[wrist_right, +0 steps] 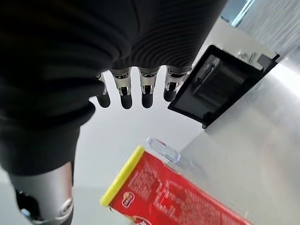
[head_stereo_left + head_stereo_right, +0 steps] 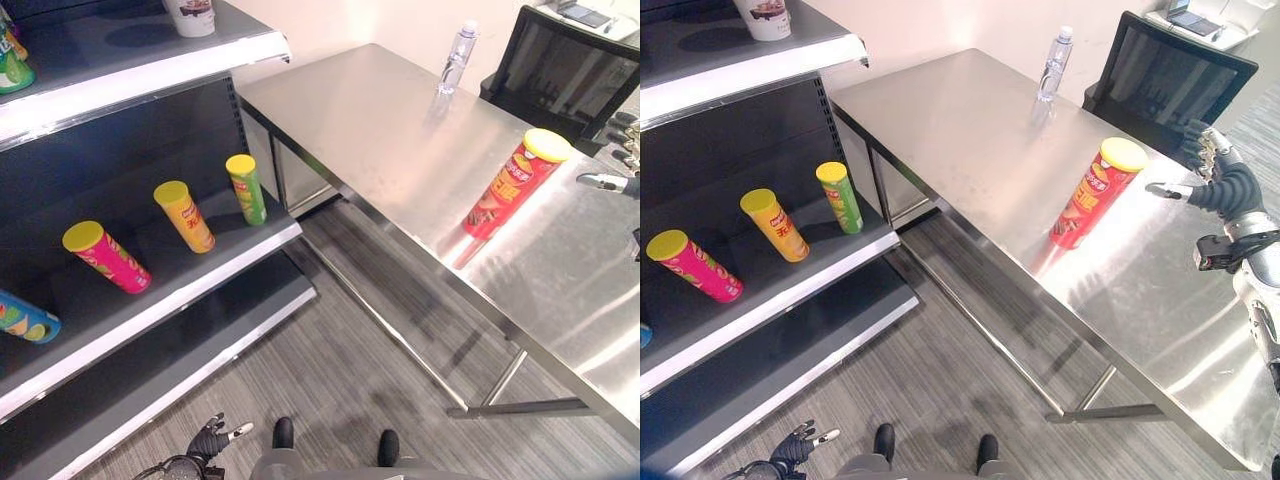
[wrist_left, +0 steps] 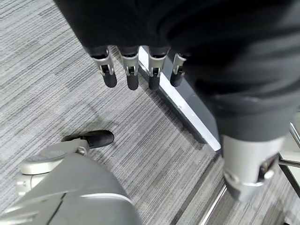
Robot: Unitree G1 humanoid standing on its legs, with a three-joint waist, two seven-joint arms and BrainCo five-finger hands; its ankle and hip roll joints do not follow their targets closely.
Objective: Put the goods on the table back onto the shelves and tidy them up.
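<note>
A red chip can [image 2: 512, 185] with a yellow lid stands upright on the steel table [image 2: 370, 110], towards its right part. My right hand [image 2: 1215, 175] hovers just right of the can's top, open and apart from it, thumb pointing at the lid. Past that hand's straight fingers [image 1: 136, 91], the right wrist view shows the can [image 1: 173, 197] below. My left hand [image 2: 795, 447] hangs low over the floor by the shelf's foot, open and holding nothing. The middle shelf [image 2: 215, 268] carries a pink can [image 2: 107, 257], an orange can [image 2: 185, 216] and a green can [image 2: 246, 188].
A clear water bottle [image 2: 456, 58] stands at the table's far edge, a black chair [image 2: 560, 70] behind it. A blue can [image 2: 25, 318] sits at the shelf's left end. The upper shelf holds a white cup [image 2: 190, 15]. Grey carpet [image 2: 340, 350] lies between shelf and table.
</note>
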